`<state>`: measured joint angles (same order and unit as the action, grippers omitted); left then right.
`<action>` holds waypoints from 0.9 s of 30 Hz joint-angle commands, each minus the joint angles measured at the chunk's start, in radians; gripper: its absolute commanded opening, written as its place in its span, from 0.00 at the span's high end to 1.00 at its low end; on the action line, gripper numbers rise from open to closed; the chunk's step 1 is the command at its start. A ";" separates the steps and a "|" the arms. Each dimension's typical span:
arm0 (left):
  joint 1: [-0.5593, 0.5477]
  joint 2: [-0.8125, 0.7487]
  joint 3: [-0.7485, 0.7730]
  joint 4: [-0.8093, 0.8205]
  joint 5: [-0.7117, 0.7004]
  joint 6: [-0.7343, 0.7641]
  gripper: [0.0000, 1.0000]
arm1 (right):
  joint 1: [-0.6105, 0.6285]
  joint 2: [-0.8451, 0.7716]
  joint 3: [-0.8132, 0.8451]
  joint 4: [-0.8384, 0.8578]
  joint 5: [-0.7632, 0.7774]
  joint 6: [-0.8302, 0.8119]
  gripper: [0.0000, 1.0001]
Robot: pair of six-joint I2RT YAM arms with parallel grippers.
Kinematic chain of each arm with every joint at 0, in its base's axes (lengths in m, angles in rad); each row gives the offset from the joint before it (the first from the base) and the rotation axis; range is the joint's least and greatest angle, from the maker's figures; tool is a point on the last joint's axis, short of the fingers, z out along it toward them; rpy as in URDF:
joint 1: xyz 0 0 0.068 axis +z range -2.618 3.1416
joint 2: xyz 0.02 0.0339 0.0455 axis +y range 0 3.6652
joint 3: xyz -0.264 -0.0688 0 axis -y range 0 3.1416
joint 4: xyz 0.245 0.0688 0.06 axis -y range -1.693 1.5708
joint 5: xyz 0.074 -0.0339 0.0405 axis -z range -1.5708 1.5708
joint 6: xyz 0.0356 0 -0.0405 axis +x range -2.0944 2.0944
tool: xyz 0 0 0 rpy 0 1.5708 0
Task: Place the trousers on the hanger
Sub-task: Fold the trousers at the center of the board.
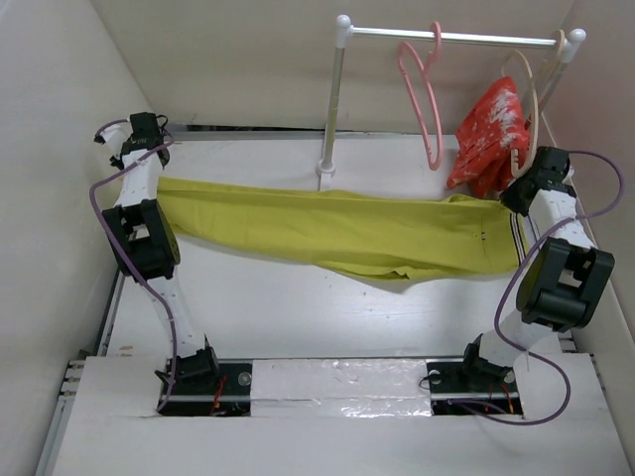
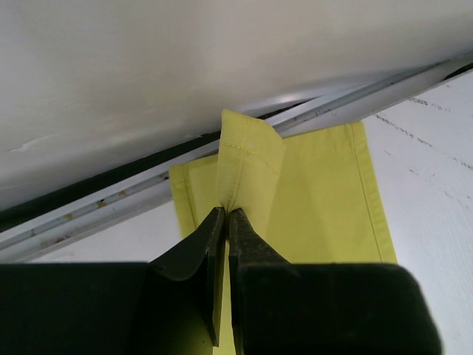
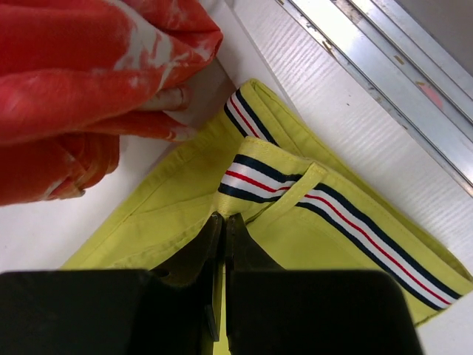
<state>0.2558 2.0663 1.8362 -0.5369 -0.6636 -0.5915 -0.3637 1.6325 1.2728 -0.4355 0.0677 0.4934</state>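
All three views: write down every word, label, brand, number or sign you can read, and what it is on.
No readable text in any view.
The trousers carry only a striped waistband, no lettering.
The red garment has white blotches, not letters.
The pink hanger is plain.
Dark specks near the waistband, top view: too small to read.

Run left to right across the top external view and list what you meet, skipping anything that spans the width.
From the left: left end effector → white rack post → pink hanger → red garment → right end effector. The trousers stretch between both end effectors, so they are left out.
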 commanded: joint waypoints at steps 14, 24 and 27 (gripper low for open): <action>-0.029 0.123 0.201 0.167 -0.070 0.113 0.96 | 0.022 0.130 0.111 0.141 0.086 0.010 0.92; -0.052 0.100 0.224 0.149 -0.022 0.125 0.39 | 0.012 0.030 0.031 0.198 -0.009 0.033 0.29; -0.043 0.003 0.089 0.172 0.001 0.102 0.36 | 0.012 -0.060 -0.027 0.219 -0.052 0.048 0.21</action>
<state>0.2001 2.1899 2.0079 -0.3614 -0.6586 -0.4801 -0.3470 1.6920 1.2774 -0.3080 0.0547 0.5220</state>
